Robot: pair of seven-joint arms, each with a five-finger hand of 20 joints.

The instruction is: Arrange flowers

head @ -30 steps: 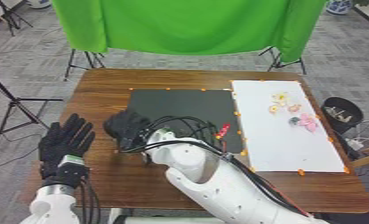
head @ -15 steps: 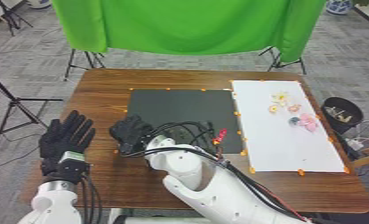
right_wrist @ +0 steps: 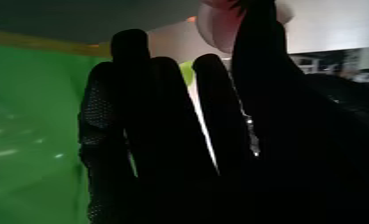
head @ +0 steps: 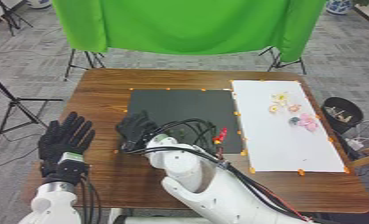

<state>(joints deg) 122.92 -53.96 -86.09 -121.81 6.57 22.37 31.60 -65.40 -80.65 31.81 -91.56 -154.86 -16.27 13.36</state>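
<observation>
White sheet (head: 283,150) bears the flowers (head: 306,122), probably so that each is easy to pick. Right hand (head: 138,128), fingers still partly curled, is by the black mat (head: 182,103), perhaps for preparing; left hand (head: 63,142), relaxed, leaves it working room.

- Head view: bright, fairly even light across table (head: 105,100); white sheet (head: 278,145) was the brightest patch.
- Black mat (head: 172,102) and right hand (head: 136,127) were dark, low contrast.
- Right wrist view: much dimmer; right hand (right_wrist: 167,125) went near-silhouette, brighter light behind it.
- Pale glare streaks sat on green surface (right_wrist: 29,110).
- Bright slivers cut through gaps in the silhouette.
</observation>
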